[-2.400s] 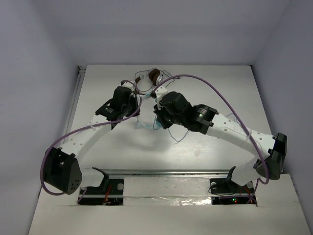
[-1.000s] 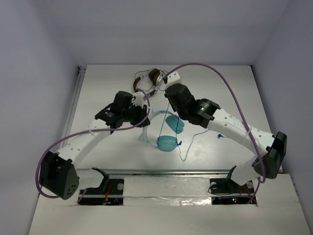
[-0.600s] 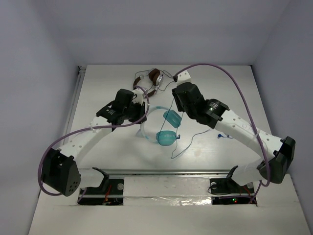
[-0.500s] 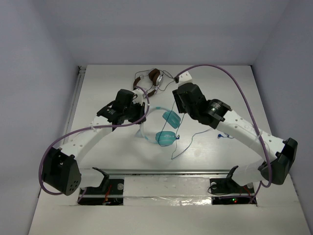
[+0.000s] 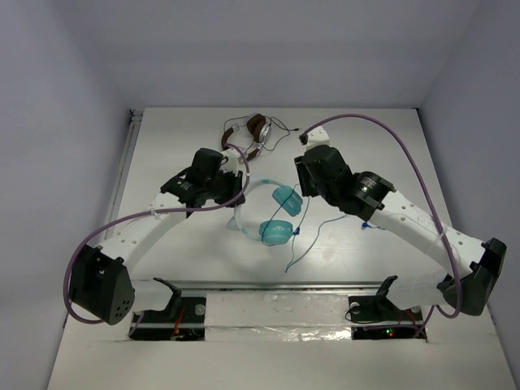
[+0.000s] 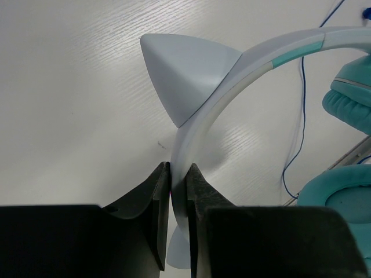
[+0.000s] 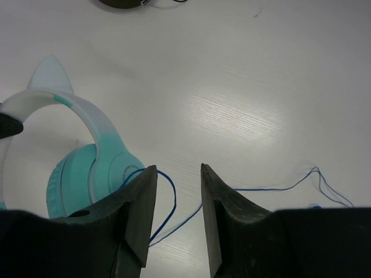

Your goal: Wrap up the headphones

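The headphones (image 5: pixel 275 214) were found at mid-tabletop (image 5: pixel 162 138), their white headband (image 6: pixel 200 116) clenched in the left pincer (image 6: pixel 178 188). The right pincer (image 7: pixel 178 182) was held released over the thin blue cable (image 6: pixel 302 98), with nothing gripped.
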`<action>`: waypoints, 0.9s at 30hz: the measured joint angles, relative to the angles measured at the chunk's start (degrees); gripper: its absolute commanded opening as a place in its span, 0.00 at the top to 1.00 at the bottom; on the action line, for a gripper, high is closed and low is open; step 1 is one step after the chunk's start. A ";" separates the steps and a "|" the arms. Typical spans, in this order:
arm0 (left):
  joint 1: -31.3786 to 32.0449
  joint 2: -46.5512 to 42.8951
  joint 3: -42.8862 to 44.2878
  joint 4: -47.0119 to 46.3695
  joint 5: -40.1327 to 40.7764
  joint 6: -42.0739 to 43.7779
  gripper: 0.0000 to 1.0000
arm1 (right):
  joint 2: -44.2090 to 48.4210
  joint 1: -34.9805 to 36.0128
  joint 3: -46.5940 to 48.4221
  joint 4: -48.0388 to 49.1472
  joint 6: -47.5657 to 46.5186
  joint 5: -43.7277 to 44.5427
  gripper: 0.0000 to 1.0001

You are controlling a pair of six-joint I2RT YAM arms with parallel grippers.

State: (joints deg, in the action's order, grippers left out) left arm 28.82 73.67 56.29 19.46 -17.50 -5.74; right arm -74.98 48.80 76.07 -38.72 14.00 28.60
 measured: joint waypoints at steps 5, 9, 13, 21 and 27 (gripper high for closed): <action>0.02 -0.15 0.00 -0.28 -2.91 -0.20 1.00 | 2.36 -1.20 -2.99 4.66 1.97 -5.57 0.95; 0.02 -0.17 0.02 -0.37 -3.67 -0.81 1.00 | 13.20 -3.26 -11.06 10.10 5.64 -9.92 0.88; 0.02 -0.15 1.05 -0.09 -3.50 -1.31 1.00 | 25.46 -3.45 -19.37 16.06 9.38 -17.46 0.56; -1.77 1.46 6.71 -0.44 -4.48 -2.62 1.00 | 34.14 -3.45 -32.35 21.70 13.57 -32.41 0.49; -4.44 2.89 8.48 -0.55 -5.66 -3.76 1.00 | 31.98 -3.45 -38.88 28.39 16.20 -39.23 0.39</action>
State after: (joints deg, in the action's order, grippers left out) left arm 24.38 76.55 64.77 18.92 -23.16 -9.50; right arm -43.00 45.34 37.19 -10.33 30.20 -10.63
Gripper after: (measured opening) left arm 0.098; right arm 0.576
